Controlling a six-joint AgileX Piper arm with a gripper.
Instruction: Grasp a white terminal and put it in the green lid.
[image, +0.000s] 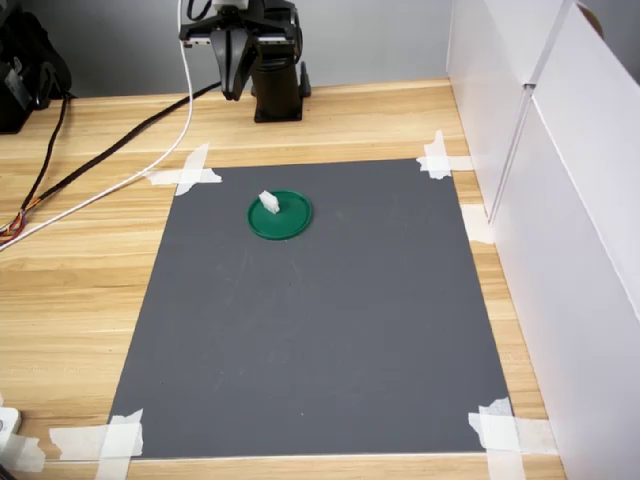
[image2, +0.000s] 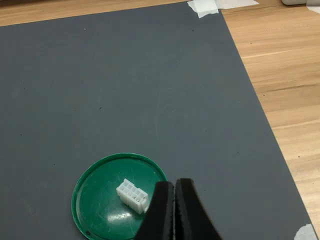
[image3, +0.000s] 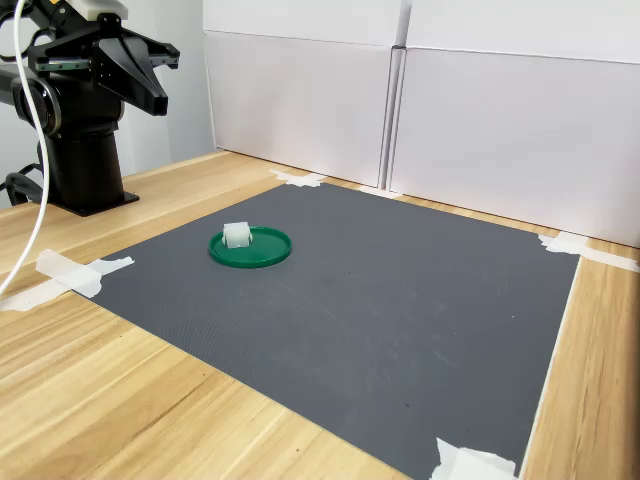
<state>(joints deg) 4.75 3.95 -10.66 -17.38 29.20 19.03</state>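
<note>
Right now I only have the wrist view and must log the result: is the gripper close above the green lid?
Observer: No. In the first exterior view the gripper hangs raised beside the arm's base, well apart from the green lid.
Operator: My gripper hides part of the lid. Is anything else in it?
Observer: No. The second exterior view shows the whole lid, holding only the white terminal.
Operator: Any obstacles around the mat?
Observer: White panels stand along the table beyond the mat.
</note>
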